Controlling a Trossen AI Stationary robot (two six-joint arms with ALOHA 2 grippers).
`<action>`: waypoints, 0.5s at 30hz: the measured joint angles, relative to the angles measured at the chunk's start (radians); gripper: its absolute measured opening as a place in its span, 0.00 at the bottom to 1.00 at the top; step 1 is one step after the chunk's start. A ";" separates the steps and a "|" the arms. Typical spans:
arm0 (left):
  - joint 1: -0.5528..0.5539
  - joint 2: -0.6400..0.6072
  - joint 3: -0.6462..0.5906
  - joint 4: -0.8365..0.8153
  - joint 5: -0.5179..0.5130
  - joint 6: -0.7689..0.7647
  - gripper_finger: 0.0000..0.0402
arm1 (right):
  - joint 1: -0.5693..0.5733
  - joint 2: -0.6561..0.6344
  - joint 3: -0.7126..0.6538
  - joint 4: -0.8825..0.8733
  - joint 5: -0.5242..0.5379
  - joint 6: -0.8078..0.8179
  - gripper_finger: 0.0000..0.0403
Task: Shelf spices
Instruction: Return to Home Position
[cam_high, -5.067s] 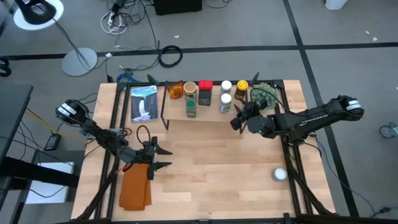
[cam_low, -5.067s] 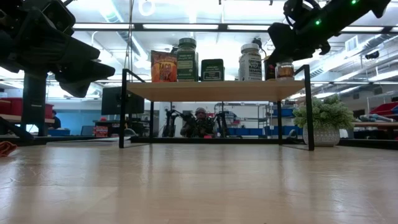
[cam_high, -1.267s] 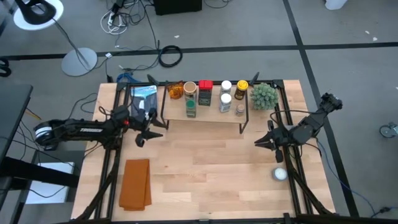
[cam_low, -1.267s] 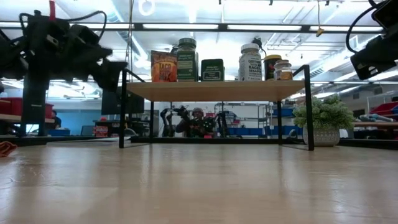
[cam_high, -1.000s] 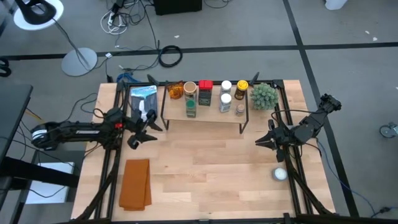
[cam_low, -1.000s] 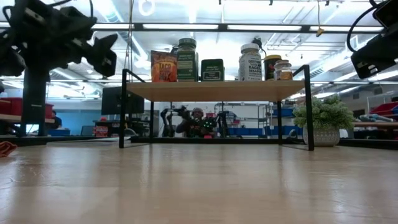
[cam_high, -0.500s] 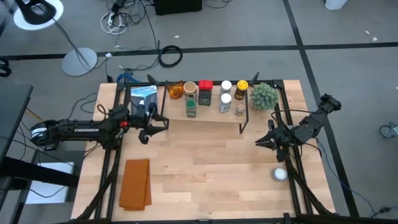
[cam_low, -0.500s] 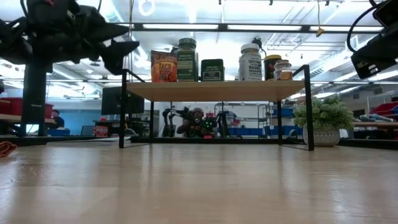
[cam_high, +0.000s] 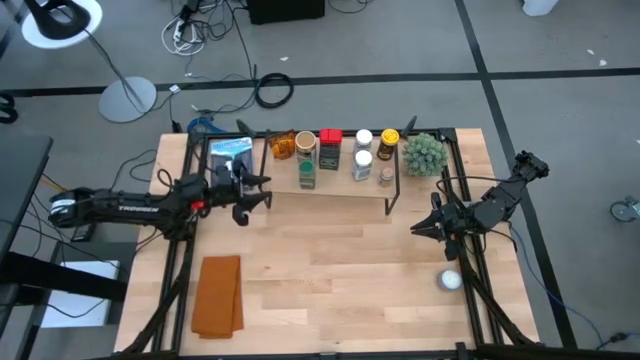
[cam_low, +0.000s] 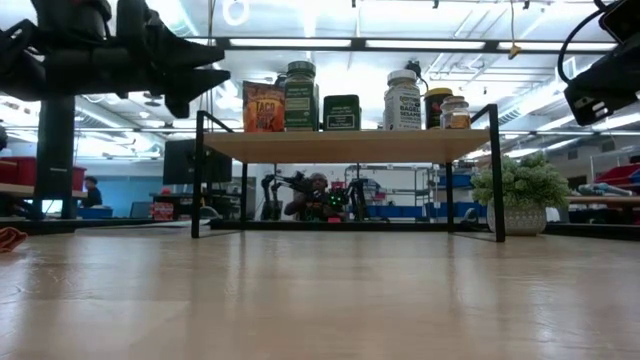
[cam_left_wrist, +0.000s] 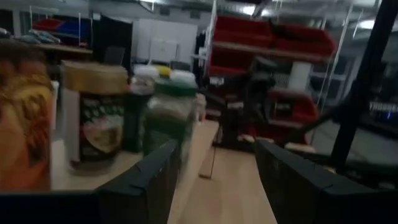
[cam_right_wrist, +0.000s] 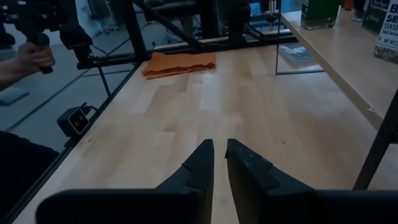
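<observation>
High view puts the left claw (cam_high: 256, 192) just beside the shelf's (cam_high: 340, 186) left end, spread wide and empty. To go home it should back straight away, clear of shelf and spices (cam_high: 330, 150). They stand upright in rows on the shelf, with red, white, yellow and green tops. Right claw (cam_high: 422, 229), all but closed and empty, waits near the table's (cam_high: 330, 270) right edge.

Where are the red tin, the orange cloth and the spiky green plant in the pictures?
red tin (cam_high: 330, 136), high view, on its red top.
orange cloth (cam_high: 218, 295), high view, on its middle.
spiky green plant (cam_high: 423, 153), high view, on its crown.
</observation>
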 joint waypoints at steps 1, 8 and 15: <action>-0.025 0.000 0.000 -0.008 -0.028 0.014 0.55 | 0.000 0.000 0.000 -0.001 0.000 0.001 0.12; -0.111 -0.127 0.000 -0.168 -0.121 0.068 0.55 | 0.000 0.000 0.000 -0.004 -0.001 -0.003 0.12; -0.104 -0.424 0.000 -0.493 -0.089 0.060 0.55 | 0.000 0.000 0.001 -0.011 -0.019 -0.006 0.12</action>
